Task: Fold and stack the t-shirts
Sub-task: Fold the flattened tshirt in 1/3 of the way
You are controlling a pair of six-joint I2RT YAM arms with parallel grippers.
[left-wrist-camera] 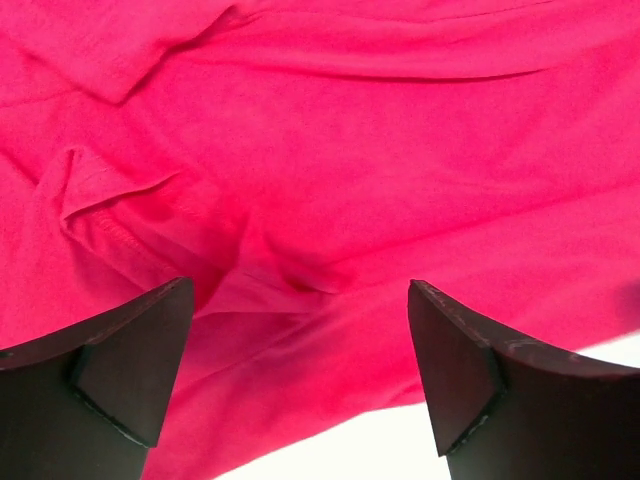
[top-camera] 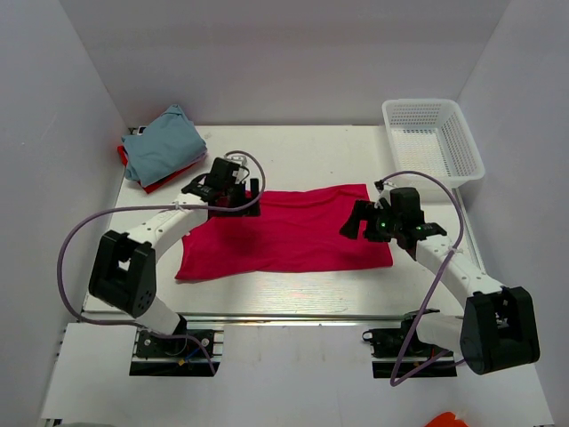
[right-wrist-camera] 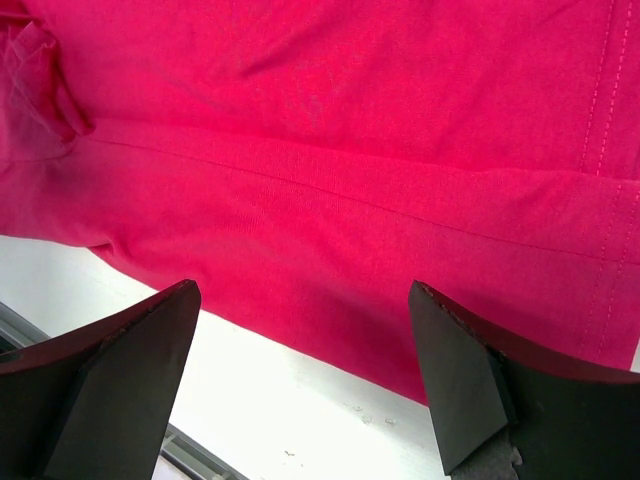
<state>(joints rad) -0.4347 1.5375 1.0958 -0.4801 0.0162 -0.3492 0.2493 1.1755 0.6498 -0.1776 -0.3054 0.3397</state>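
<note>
The left gripper (left-wrist-camera: 300,290) is held with jaws apart and empty over the far left part of the pink shirt (top-camera: 284,233). The right gripper (right-wrist-camera: 305,295) is held likewise over its right hem. The pink shirt is spread mid-table. The grey shirt (top-camera: 164,142) is laid on the red shirt (top-camera: 163,184) at the far left.

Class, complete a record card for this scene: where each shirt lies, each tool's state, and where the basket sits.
pink shirt: flat, middle of table
blue-grey shirt: folded, far left corner, top of pile
red shirt: beneath the blue-grey one, edges showing
left tool: open, over pink shirt's far left part
right tool: open, over pink shirt's right edge
basket: far right corner
</note>
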